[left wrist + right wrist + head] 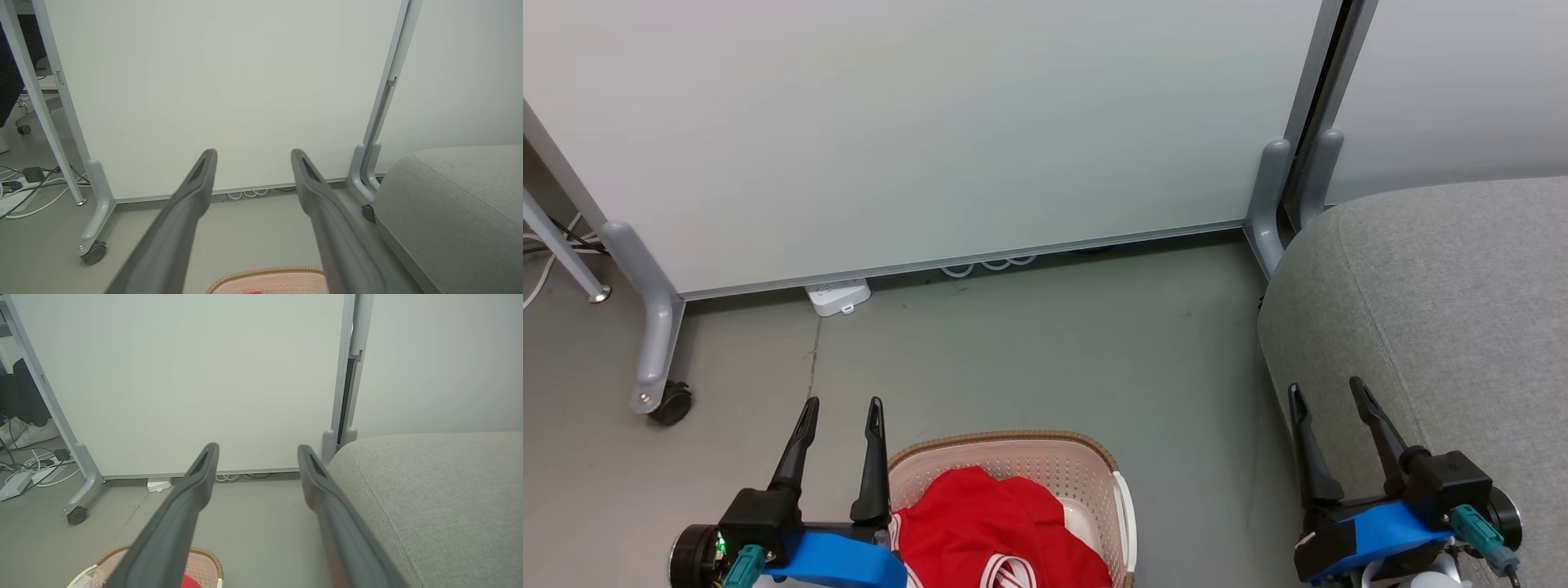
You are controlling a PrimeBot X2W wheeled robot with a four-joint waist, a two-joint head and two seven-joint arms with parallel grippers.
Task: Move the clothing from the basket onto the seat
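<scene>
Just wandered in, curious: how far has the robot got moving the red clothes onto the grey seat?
Nothing looks done: the clothing lies in the basket, and the visible part of the seat is bare. Nothing is in hand: left gripper and right gripper are open, empty. All the moving remains.

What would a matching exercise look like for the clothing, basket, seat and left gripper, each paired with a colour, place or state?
1. clothing
2. basket
3. seat
4. left gripper

A. cream, brown-rimmed
B. open, left of the basket
C. grey, at the right
D. red, inside the basket

Pairs: 1-D, 2-A, 3-C, 4-B
</scene>
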